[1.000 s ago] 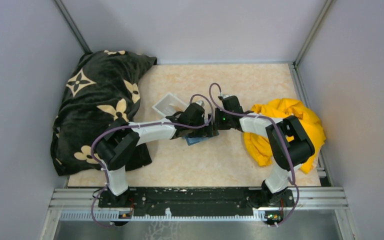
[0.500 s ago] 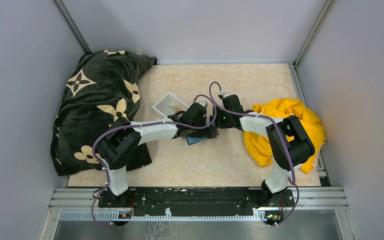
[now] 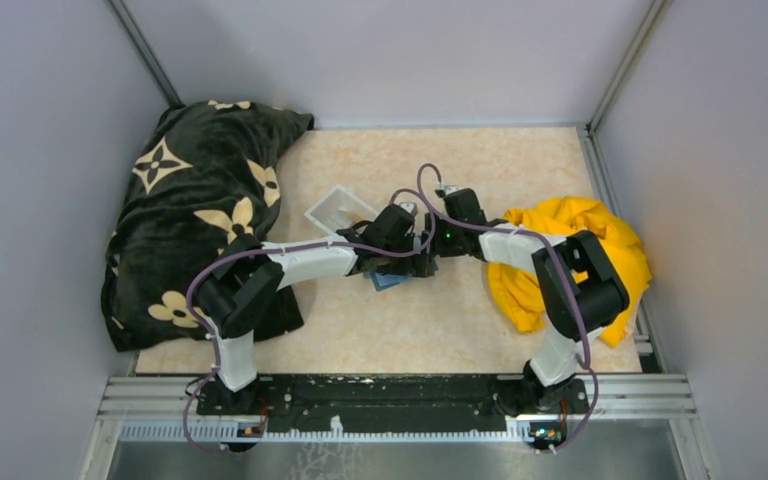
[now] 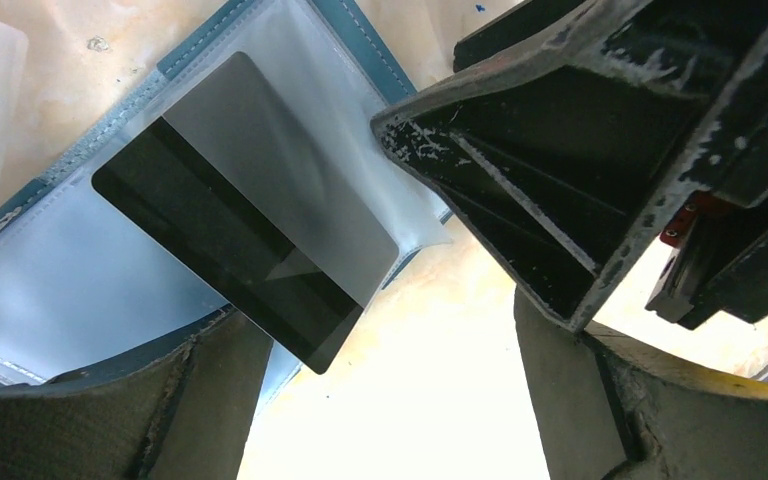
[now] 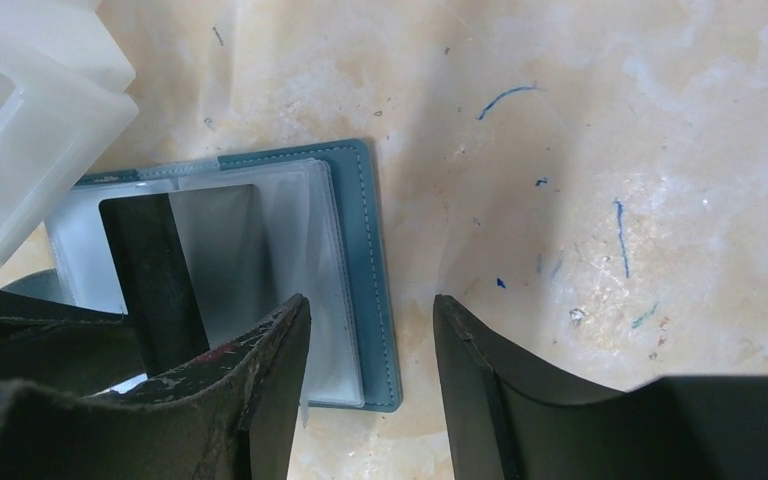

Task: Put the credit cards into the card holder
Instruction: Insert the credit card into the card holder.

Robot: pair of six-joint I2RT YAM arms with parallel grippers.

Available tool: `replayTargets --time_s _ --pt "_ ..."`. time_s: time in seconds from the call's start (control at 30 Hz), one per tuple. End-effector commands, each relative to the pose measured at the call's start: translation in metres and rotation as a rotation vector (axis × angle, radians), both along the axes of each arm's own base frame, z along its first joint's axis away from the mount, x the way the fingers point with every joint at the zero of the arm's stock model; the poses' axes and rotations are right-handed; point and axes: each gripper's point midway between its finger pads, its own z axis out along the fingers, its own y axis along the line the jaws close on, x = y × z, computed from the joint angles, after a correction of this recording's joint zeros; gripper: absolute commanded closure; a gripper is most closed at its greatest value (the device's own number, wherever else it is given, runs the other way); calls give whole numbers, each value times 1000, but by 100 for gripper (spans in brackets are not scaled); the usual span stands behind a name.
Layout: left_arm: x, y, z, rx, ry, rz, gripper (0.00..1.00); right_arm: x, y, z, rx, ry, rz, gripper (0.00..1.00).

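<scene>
Desk [image 3: 480, 160]: we see pale beige marbling, evenly lit.
Walls [image 3: 390, 60]: plain grey, closing the desk's far and side edges.

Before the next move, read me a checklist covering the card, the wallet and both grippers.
1. Wallet lies open on the table: ok.
2. Grey card fully tucked into the wallet: not ok, one end sticks out past the edge.
3. Left gripper open, empty: ok.
4. Right gripper open, empty: ok.
5. White tray clear of the wallet: cannot tell, their corners meet in view.
</scene>
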Motion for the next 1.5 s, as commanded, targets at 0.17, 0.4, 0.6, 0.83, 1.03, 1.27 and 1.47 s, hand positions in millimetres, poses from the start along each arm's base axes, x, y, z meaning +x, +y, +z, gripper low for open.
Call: replayTargets --time_s 0.17,0.4,0.6,0.83,1.03,1.27,1.47 --pt "-48 82 -97 338 213 18 3 11 -11 44 32 -120 -65 51" --pt "-49 80 -98 335 218 14 3 7 0 30 47 -60 -10 51" --pt "-47 76 -96 322 215 13 4 2 6 1 19 8 20 54" --pt "-48 73 -90 288 196 -2 4 2 5 -15 -65 28 29 58" --pt "-52 62 -80 181 161 -52 4 0 1 -23 -142 41 31 60" --pt "-53 52 -64 95 103 -110 1 -7 -5 -34 -208 65 33 61" --pt "-54 48 -56 55 81 -137 0 -12 -7 -46 -260 90 41 61"
